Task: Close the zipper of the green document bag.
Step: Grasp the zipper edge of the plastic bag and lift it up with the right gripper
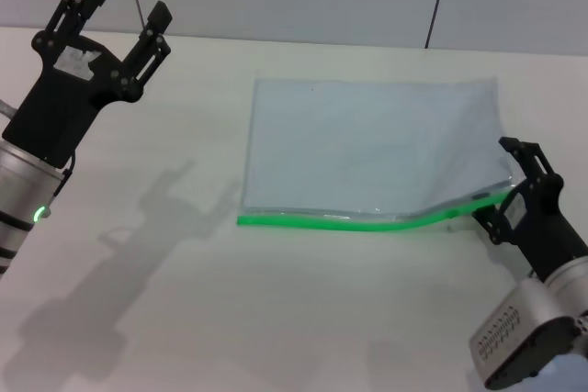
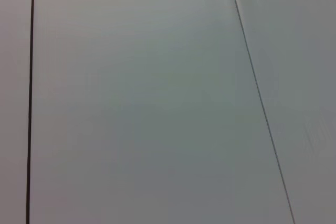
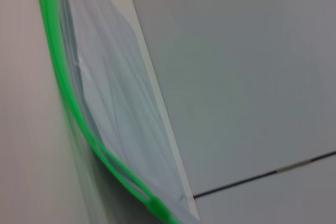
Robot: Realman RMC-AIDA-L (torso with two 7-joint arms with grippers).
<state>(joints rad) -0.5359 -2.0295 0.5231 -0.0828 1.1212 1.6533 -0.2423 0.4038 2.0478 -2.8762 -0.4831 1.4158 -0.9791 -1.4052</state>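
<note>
The right gripper (image 1: 496,199) is at the right-hand end of the thin bright green plastic zipper (image 1: 354,221), its black fingers open around the strip, with that corner a little off the white table (image 1: 276,319). The tiny slider is hidden at the fingers and cannot be made out. From there the zipper curves leftward along the near long edge of the flat translucent pale blue-grey document bag (image 1: 367,144), which lies on the table; its contents cannot be told. The left gripper (image 1: 119,6) hovers well apart at the far left, fingers spread, holding nothing.
</note>
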